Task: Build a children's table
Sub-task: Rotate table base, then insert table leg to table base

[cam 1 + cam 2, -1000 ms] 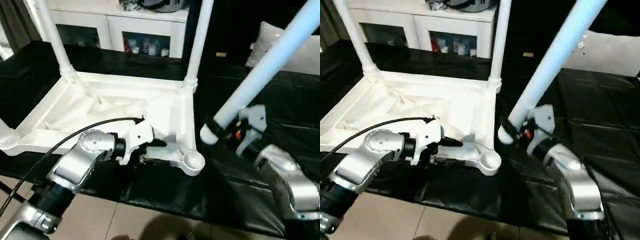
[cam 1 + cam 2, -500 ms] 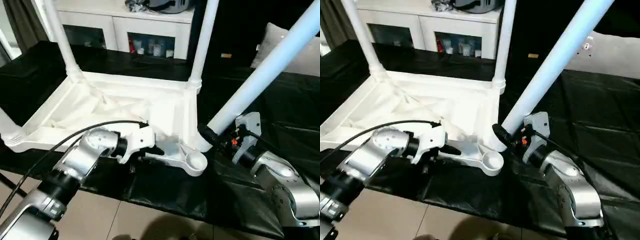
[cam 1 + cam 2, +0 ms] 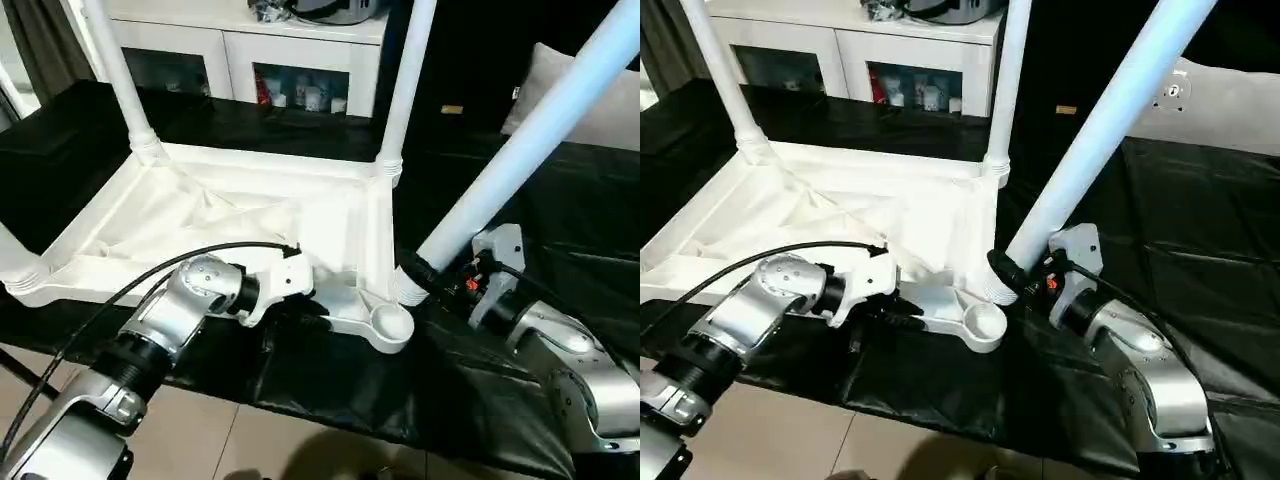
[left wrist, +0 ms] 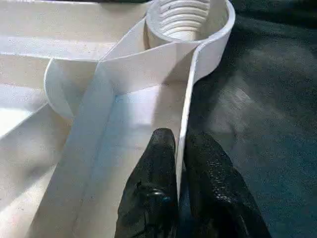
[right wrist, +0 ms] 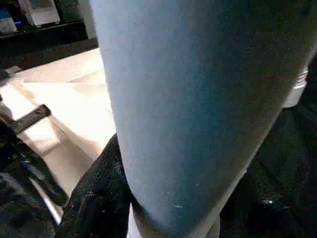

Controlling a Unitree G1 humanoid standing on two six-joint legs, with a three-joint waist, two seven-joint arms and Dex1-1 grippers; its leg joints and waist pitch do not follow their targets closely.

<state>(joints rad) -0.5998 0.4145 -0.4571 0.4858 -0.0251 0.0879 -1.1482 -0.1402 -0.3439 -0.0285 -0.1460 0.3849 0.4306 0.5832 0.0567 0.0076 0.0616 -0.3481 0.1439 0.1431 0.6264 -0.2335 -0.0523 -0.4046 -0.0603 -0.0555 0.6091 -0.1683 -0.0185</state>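
Note:
The children's table (image 3: 230, 215) lies upside down on a black cover, ribbed underside up. Two white legs (image 3: 405, 80) stand in its far corner sockets, and a third leg's base (image 3: 15, 265) shows at the near left. The near right socket (image 3: 390, 322) is empty, its thread visible in the left wrist view (image 4: 185, 17). My left gripper (image 4: 179, 141) is shut on the thin rim wall just beside that socket. My right gripper (image 3: 425, 272) is shut on the lower end of a loose leg (image 3: 520, 140), which slants up to the right. That end hangs close beside the empty socket.
A white cabinet (image 3: 250, 50) with shelves stands behind the table. A grey pillow (image 3: 610, 110) lies at the far right on the black cover (image 3: 560, 220). Tiled floor (image 3: 200, 440) shows below the near edge. My left arm's black cable (image 3: 120, 290) arcs over the near rim.
My left gripper has closed onto the table's rim beside the empty socket. The right arm has brought the loose leg's lower end left and down, close to that socket.

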